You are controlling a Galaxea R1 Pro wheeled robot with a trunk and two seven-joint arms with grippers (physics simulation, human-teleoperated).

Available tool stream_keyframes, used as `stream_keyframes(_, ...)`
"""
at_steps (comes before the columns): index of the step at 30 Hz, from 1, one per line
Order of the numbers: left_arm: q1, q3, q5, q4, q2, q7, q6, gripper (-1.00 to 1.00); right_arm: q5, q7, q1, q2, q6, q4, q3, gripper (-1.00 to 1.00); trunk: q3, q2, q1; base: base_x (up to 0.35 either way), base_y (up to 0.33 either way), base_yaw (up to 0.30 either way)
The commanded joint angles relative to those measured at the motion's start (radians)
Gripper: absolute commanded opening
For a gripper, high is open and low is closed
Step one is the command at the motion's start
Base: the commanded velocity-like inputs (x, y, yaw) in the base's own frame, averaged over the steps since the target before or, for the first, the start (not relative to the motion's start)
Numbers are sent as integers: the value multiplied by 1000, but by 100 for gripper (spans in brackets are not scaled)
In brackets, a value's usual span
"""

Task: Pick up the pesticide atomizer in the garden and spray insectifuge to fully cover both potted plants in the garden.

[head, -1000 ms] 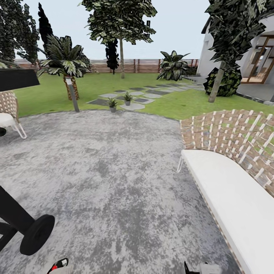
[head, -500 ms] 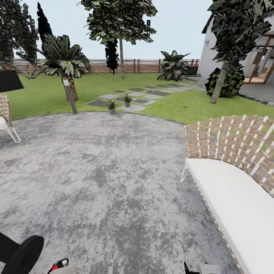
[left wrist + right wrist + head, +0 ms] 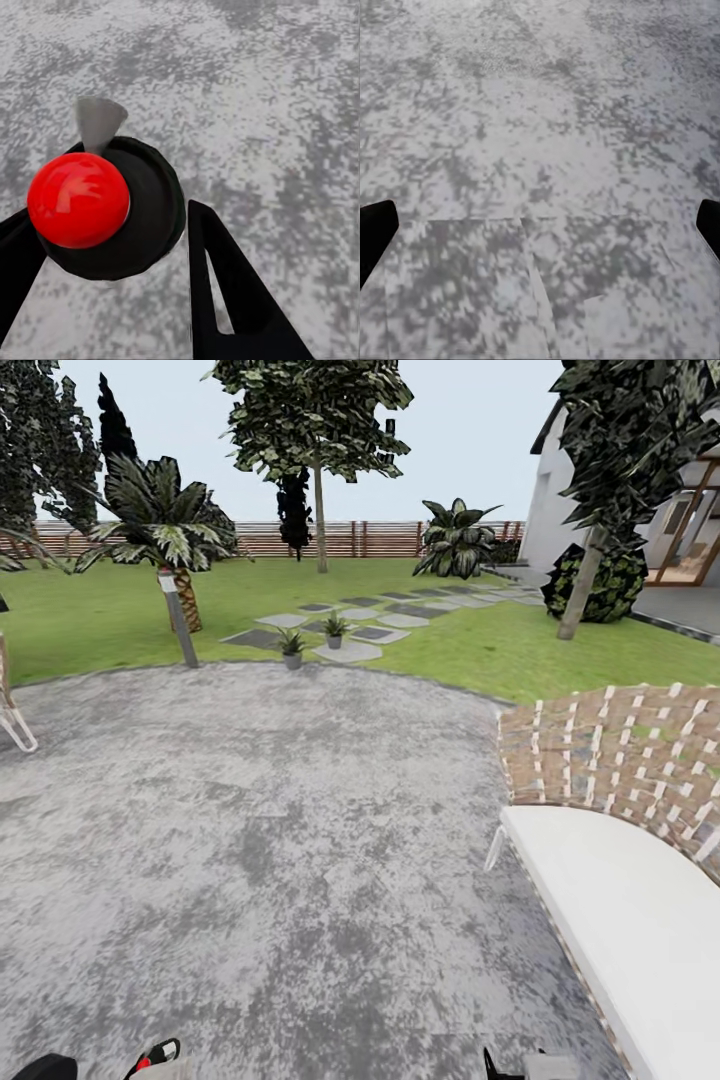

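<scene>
Ahead, beyond the grey patio point(image 3: 250, 810), the two potted plants point(image 3: 292, 646) stood at the stepping stones point(image 3: 350, 652), far from both grippers, while the right gripper point(image 3: 540, 225) had its fingers point(image 3: 375, 229) spread wide and the left gripper point(image 3: 112, 247) fingers point(image 3: 225, 292) were apart around a red ball point(image 3: 79, 199).

head: forward over patio point(image 3: 300, 840) | wrists: close, down at same paving

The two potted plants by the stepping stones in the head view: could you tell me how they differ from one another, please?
The left potted plant stands nearer the camera, at the edge of the paved patio; the right potted plant sits farther back among the stepping stones. The left one appears slightly larger in the picture, probably because it is nearer. Both are low green leafy rosettes, upright in small grey pots.
</scene>
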Motion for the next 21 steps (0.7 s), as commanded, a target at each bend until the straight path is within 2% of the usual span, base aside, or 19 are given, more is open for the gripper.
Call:
stream_keyframes(1,-1,5,-10,1,-1,4,-3,-100,10,-1,-1,0,-3,1,-8,100,-1,0,0,339,0,49)
stream_keyframes(7,-1,5,-10,0,0,4,-3,-100,10,-3,-1,1,-3,1,-8,100,-1,0,0,339,0,141)
stream_keyframes(21,-1,5,-10,1,-1,4,-3,-100,10,-3,-1,1,-3,1,-8,100,-1,0,0,339,0,5)
